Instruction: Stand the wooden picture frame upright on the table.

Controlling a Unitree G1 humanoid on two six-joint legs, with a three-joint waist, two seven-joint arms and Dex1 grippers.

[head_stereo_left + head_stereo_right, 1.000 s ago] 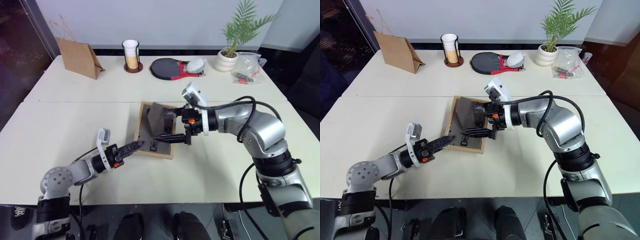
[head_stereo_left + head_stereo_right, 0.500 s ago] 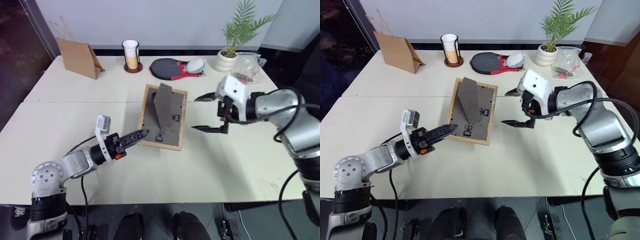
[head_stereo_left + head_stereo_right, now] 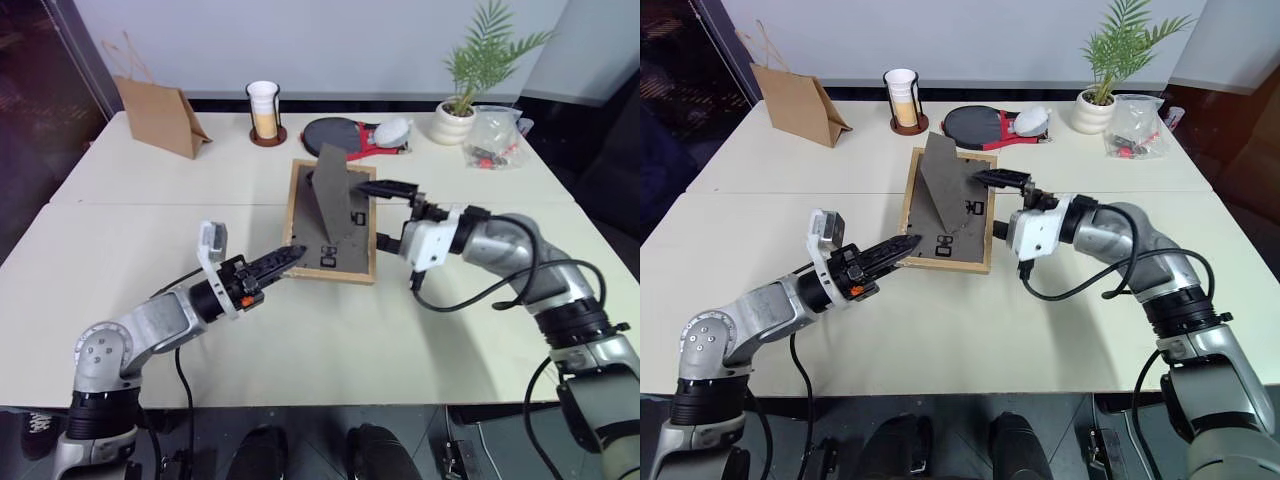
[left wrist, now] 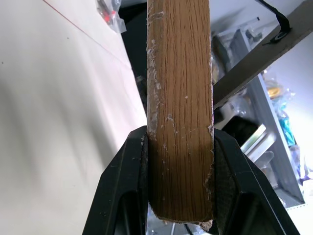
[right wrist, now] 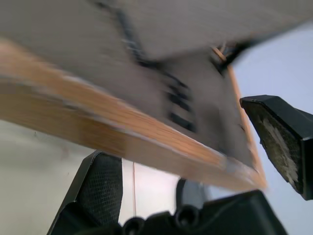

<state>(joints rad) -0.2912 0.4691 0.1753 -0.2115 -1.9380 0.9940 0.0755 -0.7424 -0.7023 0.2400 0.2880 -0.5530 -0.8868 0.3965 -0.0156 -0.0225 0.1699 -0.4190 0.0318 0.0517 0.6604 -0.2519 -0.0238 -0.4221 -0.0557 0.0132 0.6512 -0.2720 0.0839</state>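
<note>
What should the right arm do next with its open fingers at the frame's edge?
Probably close the right gripper on the wooden picture frame. Its fingers straddle the right edge, while the left gripper pinches the near corner, frame tilted, stand out.

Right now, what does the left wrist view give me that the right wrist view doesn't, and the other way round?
Left wrist view alone: the left gripper clamped on the light-wood edge of the wooden picture frame, fingers pressed to both faces, with the table alongside.

Right wrist view alone: the frame's dark back panel with its fold-out stand, and the right gripper open, one finger under the wood rail, the other off the back, neither closed on it.

Both share: the same frame, lifted off the table, seen from opposite edges.
</note>
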